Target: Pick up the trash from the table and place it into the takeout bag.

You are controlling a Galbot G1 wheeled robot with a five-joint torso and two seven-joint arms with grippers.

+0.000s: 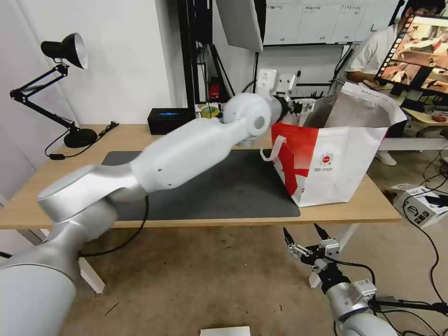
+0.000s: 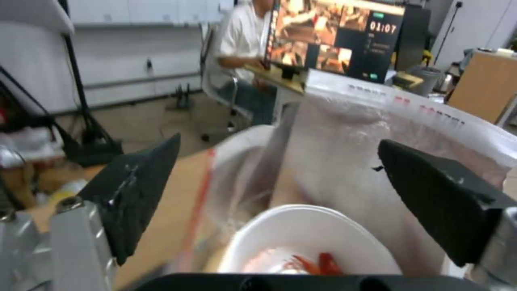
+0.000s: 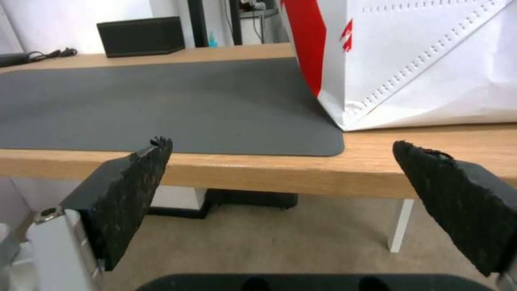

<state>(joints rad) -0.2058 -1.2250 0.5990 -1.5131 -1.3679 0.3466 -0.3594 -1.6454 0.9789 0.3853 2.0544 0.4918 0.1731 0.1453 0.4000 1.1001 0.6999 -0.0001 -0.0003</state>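
Our left gripper point(image 2: 277, 178), fingers wide, hangs over the bowl point(image 2: 307, 242) inside the takeout bag point(image 1: 343, 158); retracting carelessly could snag the foil and tip it, while our right gripper point(image 1: 305, 238) idles wide at lower right.

You see a white-and-red takeout bag point(image 1: 336, 172) with silver lining, dark grey mat point(image 1: 233, 186), light-wood counter point(image 1: 368, 205), white bowl point(image 2: 307, 242) with red shells.

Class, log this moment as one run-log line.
left gripper: open above bag | bowl: inside bag | right gripper: open, below table edge | mat: bare
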